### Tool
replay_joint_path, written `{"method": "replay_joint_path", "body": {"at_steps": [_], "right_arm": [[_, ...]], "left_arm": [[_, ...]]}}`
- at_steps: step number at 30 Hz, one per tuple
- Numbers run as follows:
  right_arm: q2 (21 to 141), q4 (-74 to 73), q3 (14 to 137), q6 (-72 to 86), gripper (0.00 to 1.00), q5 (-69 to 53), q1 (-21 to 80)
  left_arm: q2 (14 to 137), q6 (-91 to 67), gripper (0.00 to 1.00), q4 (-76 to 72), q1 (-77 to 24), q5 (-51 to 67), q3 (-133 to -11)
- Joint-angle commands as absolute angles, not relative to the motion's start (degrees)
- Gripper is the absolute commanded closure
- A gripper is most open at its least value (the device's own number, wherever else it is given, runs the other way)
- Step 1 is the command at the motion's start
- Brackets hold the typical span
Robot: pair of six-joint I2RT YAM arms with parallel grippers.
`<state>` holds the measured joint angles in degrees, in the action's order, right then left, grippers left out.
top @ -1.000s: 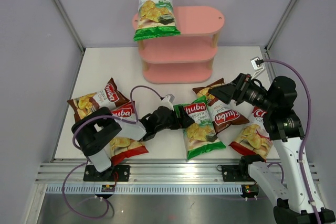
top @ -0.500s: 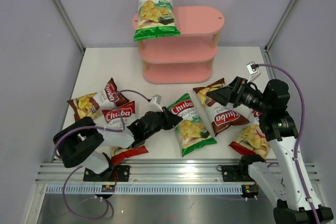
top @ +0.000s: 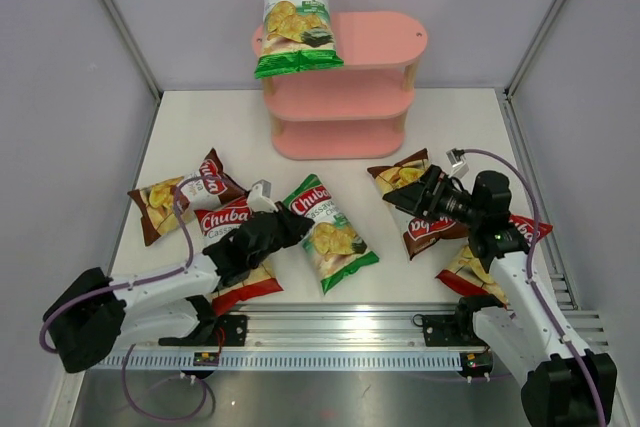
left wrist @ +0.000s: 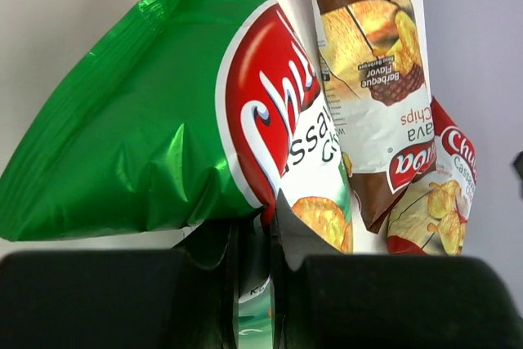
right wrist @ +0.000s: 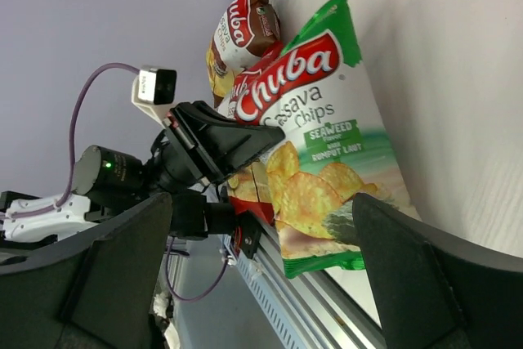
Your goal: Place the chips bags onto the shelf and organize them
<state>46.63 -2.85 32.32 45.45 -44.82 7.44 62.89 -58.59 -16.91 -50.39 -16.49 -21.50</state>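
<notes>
Green chips bag [top: 330, 239] is being lifted off surface [top: 200, 127] in front of shelf [top: 385, 37], left claw [top: 290, 227] clamped on its edge seam. Right claw [top: 398, 192] wide, empty. Risk: glossy film slips from thin pinch on lift, bag drops.

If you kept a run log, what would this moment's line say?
left gripper: shut on green chips bag edge | right gripper: open, above brown chips bag | shelf: second green bag on top board

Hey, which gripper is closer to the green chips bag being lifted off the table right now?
Left. The left gripper is clamped on that green bag's left edge. The right gripper hangs open over the brown bag further right, apart from the green one.
</notes>
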Motion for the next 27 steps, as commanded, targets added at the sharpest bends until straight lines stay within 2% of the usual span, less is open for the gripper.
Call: {"method": "replay_joint_path", "body": {"at_steps": [1, 7, 11, 16, 27], "right_arm": [[47.4, 8.4, 28.8, 50.4, 0.01, -48.1, 7.6], [50.1, 21.7, 20.1, 62.9, 0.01, -47.8, 9.0], [53.0, 29.0, 16.7, 69.7, 0.01, -44.7, 14.8], [52.4, 30.0, 17.7, 70.8, 0.01, -37.1, 26.1], [55.2, 23.8, 21.0, 70.7, 0.00, -34.8, 30.1]], "left_arm": [[55.3, -60.8, 1.00, -12.3, -49.6, -20.6, -21.8], [46.9, -63.1, 1.00, -6.8, -49.0, -21.7, -22.9], [41.3, -64.6, 1.00, -5.1, -48.9, -24.2, -23.2], [35.9, -65.4, 1.00, -2.2, -48.9, -27.7, -24.3], [31.1, -66.8, 1.00, -4.4, -48.9, -32.3, -24.1]]}}
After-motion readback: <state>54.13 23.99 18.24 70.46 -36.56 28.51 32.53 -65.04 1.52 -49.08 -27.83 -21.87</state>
